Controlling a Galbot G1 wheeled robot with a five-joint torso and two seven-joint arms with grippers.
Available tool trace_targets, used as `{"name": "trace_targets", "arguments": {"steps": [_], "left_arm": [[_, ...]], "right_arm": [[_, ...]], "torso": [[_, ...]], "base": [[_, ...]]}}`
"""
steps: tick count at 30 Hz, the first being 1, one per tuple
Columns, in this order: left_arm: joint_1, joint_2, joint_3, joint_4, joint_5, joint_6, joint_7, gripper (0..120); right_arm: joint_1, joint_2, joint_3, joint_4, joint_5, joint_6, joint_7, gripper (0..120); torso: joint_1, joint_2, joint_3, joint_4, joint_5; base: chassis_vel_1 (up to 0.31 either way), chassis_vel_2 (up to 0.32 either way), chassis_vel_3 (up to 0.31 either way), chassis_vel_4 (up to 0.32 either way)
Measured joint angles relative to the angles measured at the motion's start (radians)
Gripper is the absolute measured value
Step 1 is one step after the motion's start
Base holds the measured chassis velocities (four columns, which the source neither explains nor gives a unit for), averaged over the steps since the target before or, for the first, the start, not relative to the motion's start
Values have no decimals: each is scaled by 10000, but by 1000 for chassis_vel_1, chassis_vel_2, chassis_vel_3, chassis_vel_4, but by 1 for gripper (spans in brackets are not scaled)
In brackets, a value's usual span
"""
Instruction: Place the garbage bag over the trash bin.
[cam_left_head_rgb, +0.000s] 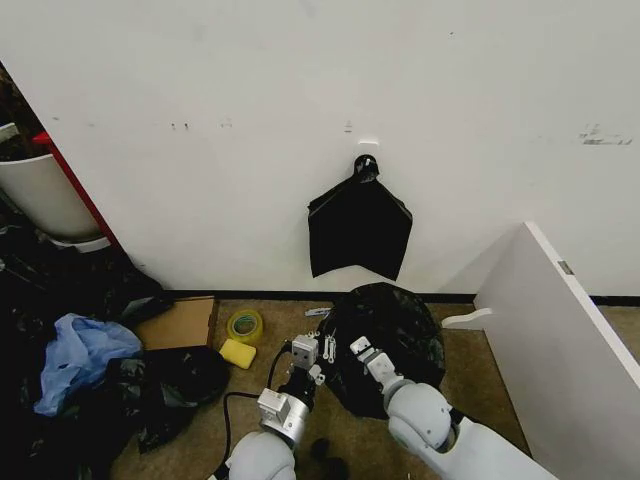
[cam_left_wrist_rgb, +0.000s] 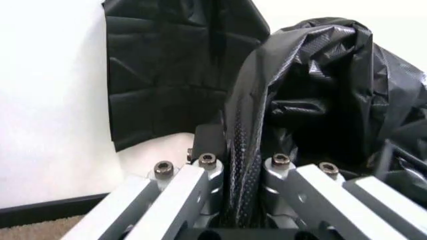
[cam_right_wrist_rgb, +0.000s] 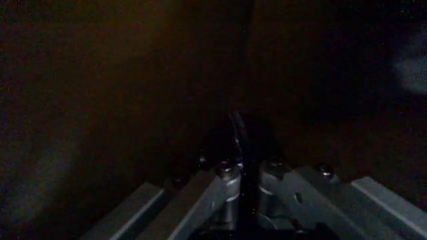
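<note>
The garbage bag (cam_left_head_rgb: 392, 335), glossy, black and crinkled, stands as a rounded mound on the carpet below the wall. My left gripper (cam_left_head_rgb: 319, 349) is at its left edge. In the left wrist view this gripper (cam_left_wrist_rgb: 243, 167) is shut on a fold of the bag (cam_left_wrist_rgb: 320, 90). My right gripper (cam_left_head_rgb: 359, 348) is pressed into the bag's front beside it. The right wrist view is dark, with black film (cam_right_wrist_rgb: 240, 135) pinched between that gripper's (cam_right_wrist_rgb: 243, 170) shut fingers. The trash bin is hidden.
A flat black pack (cam_left_head_rgb: 360, 235) hangs on the wall above the bag. A white panel (cam_left_head_rgb: 560, 330) slants at the right. A yellow sponge (cam_left_head_rgb: 238, 353), tape roll (cam_left_head_rgb: 245, 325), cardboard (cam_left_head_rgb: 180, 322), blue bag (cam_left_head_rgb: 75, 355) and a larger white bin (cam_left_head_rgb: 40, 190) lie left.
</note>
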Motion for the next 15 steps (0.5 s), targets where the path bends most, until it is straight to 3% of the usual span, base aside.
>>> {"name": "trace_targets", "arguments": {"steps": [10,15], "left_arm": [[-42,128,31,47,288,-99,28,4],[-64,97,266,123,384,-99,50,4]], "right_arm": [[-142,-460,-70,-124,244,-799,366,0],[146,-50,-381,20,391,-652,421,0]], "torso": [[0,0,0,-5,-1],[0,0,-1,-1,3]], "base": [[0,0,0,0],[0,0,0,0]]}}
